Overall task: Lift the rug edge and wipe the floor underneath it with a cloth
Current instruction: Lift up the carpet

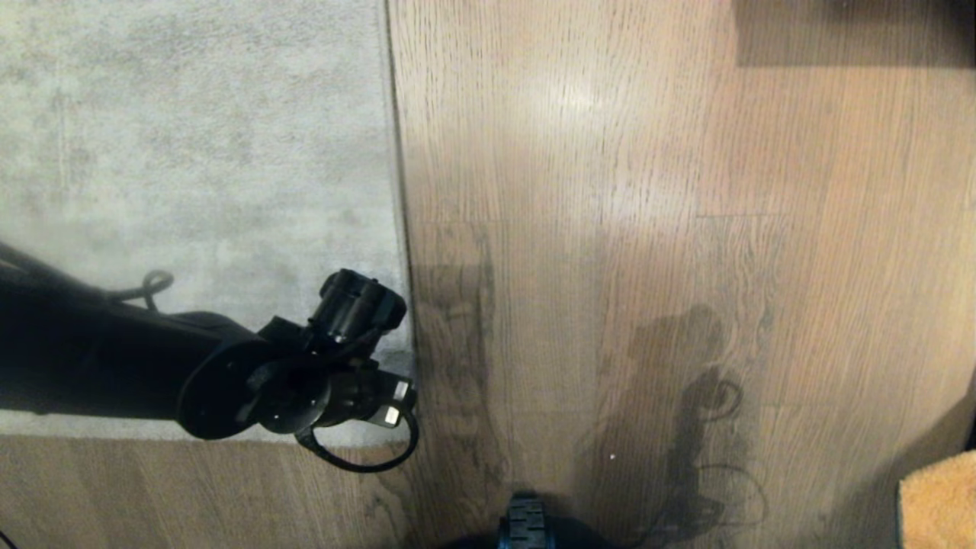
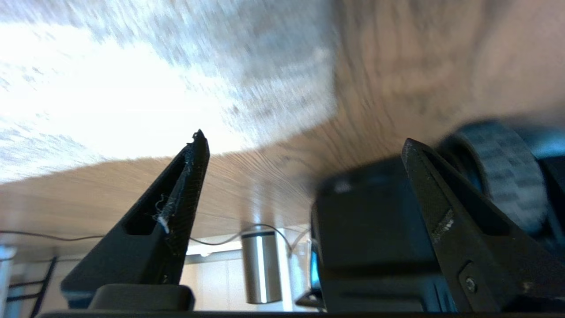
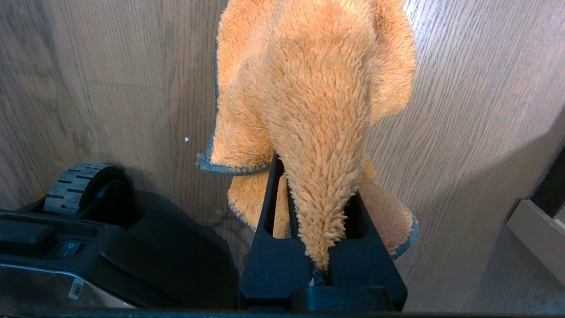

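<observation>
Reaching left gripper (image 2: 304, 150), jaws wide and empty, toward rug edge (image 1: 396, 191); I needed one finger sliding under corner. Right gripper (image 3: 322, 247) clamped cloth (image 3: 309, 110) above floor (image 1: 648, 229).

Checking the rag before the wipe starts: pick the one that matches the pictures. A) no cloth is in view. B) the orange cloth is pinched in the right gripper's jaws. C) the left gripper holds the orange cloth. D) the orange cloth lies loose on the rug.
B: the right wrist view shows the cloth clamped in the right gripper above the floor; the left gripper is open and empty.
</observation>
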Available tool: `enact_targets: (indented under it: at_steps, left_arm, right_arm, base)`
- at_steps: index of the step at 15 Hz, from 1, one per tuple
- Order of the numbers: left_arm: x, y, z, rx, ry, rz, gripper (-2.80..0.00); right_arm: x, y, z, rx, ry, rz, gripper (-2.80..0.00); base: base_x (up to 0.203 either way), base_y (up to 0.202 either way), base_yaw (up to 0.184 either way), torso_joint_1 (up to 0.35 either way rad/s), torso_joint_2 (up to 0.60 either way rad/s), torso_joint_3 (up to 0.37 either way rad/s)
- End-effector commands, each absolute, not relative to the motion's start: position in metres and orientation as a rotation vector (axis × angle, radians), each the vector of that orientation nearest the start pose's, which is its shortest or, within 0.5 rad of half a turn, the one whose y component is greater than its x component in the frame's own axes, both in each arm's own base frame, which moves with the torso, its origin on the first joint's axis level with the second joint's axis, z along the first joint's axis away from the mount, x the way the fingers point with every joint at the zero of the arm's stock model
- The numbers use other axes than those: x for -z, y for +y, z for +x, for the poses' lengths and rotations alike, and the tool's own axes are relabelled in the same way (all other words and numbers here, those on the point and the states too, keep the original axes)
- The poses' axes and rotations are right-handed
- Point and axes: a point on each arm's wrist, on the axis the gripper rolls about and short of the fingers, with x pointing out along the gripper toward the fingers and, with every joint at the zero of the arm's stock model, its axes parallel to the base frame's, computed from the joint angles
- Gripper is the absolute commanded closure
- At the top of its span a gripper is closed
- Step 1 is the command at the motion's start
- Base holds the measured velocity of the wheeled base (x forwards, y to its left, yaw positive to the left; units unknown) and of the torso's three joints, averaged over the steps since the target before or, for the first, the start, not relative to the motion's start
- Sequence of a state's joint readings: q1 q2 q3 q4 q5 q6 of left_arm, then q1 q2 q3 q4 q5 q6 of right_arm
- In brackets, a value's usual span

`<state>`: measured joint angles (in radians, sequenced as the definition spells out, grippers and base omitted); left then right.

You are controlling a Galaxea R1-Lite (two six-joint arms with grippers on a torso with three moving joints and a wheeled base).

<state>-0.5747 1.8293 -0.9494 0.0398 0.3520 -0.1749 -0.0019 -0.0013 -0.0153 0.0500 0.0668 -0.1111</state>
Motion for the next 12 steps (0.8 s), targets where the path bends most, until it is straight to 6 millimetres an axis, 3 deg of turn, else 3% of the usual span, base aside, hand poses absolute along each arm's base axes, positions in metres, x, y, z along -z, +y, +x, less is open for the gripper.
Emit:
enact_targets:
  at_steps: [1,6,12]
  left_arm:
    - [-0.112,-0.169,0.277,0.105,0.845,0.271,-2.80]
    - [-0.103,-0.182,0.299,0.027,0.817,0.319,-2.80]
    - [-0.093,-0.183,0.304,-0.039,0.814,0.363,-2.80]
  right_arm:
    - [-0.075,0.002,-0.024,-0.068,0.032,-0.111,0.00]
    - [-0.075,0.002,-0.024,-0.068,0.032,-0.111,0.00]
    - [-0.075,0.002,-0.024,-0.068,0.032,-0.111,0.00]
  base:
    - [0.000,0.000,0.000,0.000,0.00,0.000]
    - [0.000,0.000,0.000,0.000,0.00,0.000]
    - [0.000,0.000,0.000,0.000,0.00,0.000]
